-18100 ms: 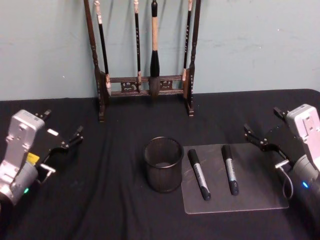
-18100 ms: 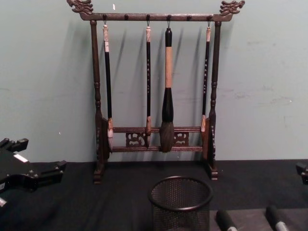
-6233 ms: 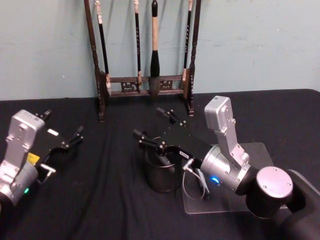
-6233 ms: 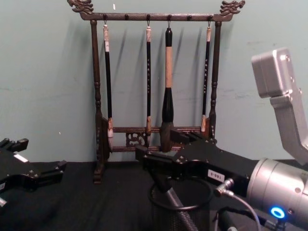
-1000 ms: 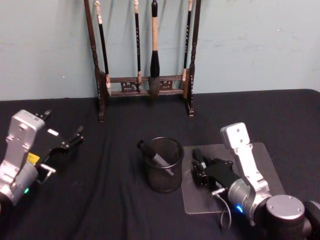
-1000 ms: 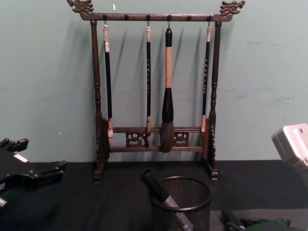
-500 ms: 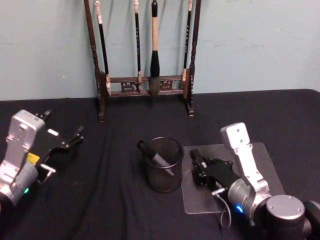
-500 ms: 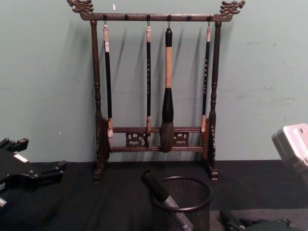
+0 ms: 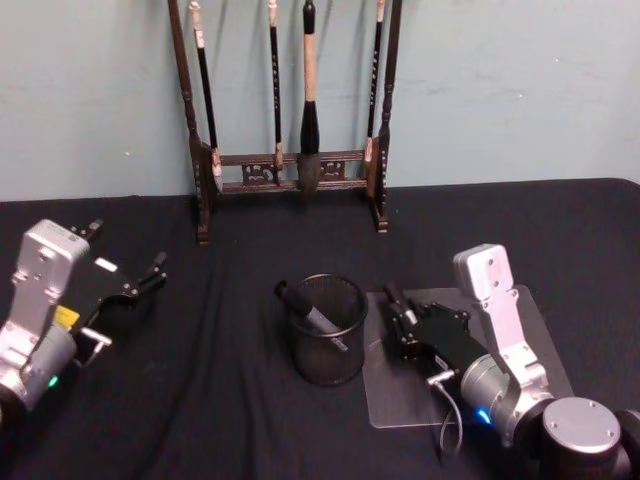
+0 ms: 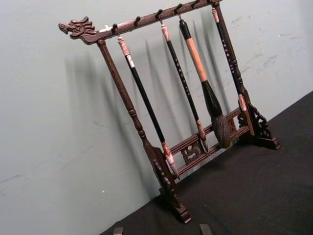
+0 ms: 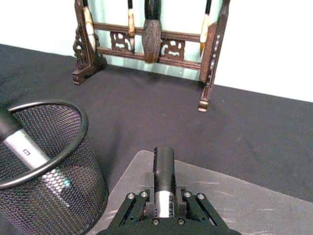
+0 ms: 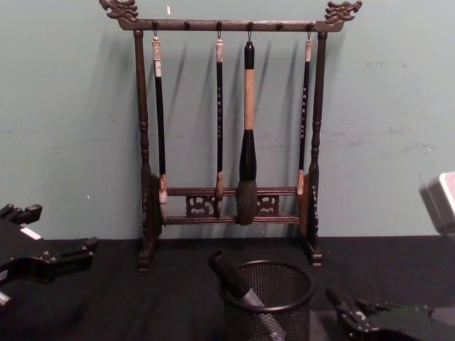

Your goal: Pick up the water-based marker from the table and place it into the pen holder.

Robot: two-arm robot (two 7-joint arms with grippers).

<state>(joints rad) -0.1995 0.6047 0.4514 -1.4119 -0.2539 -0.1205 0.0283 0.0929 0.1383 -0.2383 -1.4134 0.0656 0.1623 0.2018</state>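
Observation:
The pen holder (image 9: 328, 345), a round black mesh cup, stands mid-table with one water-based marker (image 9: 308, 311) leaning inside it, cap over the left rim. My right gripper (image 9: 400, 320) is just right of the cup, over the clear mat (image 9: 535, 305), shut on a second black marker (image 11: 165, 178) whose cap pokes forward between the fingers. The right wrist view shows the cup (image 11: 58, 161) close on one side. In the chest view this gripper (image 12: 352, 317) is low beside the pen holder (image 12: 284, 312). My left gripper (image 9: 128, 250) is parked open at the table's left.
A tall dark wooden brush rack (image 9: 290, 170) with hanging brushes stands at the back, against the wall, behind the cup. A black cloth (image 9: 220, 400) covers the table. The rack (image 10: 166, 161) also faces the left wrist camera.
My right gripper has moved down and across the mat and shut on the second marker. The left arm has not moved, but the marker now in the cup has.

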